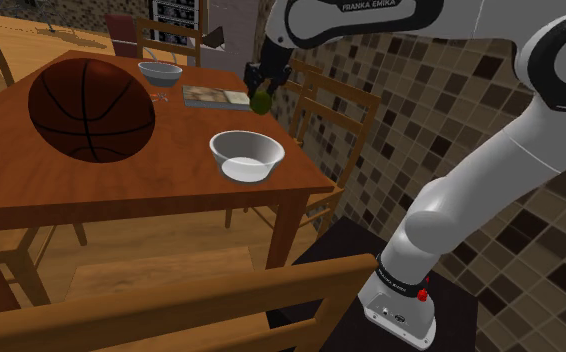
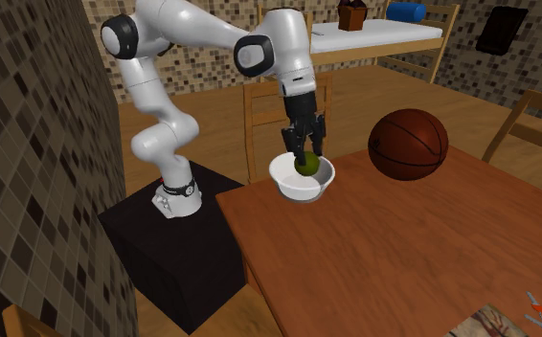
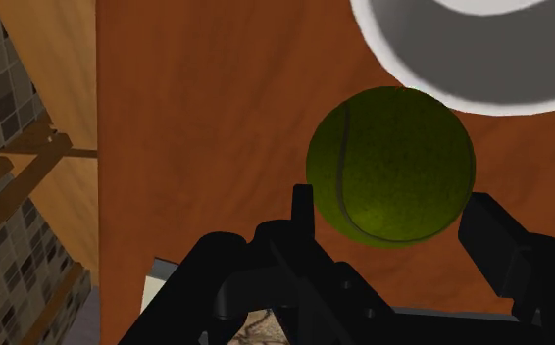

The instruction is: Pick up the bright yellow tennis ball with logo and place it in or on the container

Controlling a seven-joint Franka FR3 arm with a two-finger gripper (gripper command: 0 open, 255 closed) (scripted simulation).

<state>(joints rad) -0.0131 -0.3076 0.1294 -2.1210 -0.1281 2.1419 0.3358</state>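
A dull yellow-green tennis ball [image 3: 391, 165] sits clasped between my black fingers [image 3: 303, 206], held in the air above the brown wooden table [image 1: 121, 180]. My gripper [image 1: 268, 82] hangs over the table's edge at the shoulder view's right, beyond the white bowl [image 1: 246, 155]. Seen from the wrist, the bowl [image 3: 481, 49] lies just ahead of the ball, not under it. In the second exterior view the ball [image 2: 307, 165] overlaps the bowl [image 2: 301, 182], with the gripper [image 2: 303, 151] right above it.
A large basketball [image 1: 91, 108] rests on the table toward the shoulder view's left. Behind it stand a small grey bowl [image 1: 160, 71] and a flat book [image 1: 216, 96]. Wooden chairs [image 1: 336, 110] ring the table. A tiled wall stands close behind the arm.
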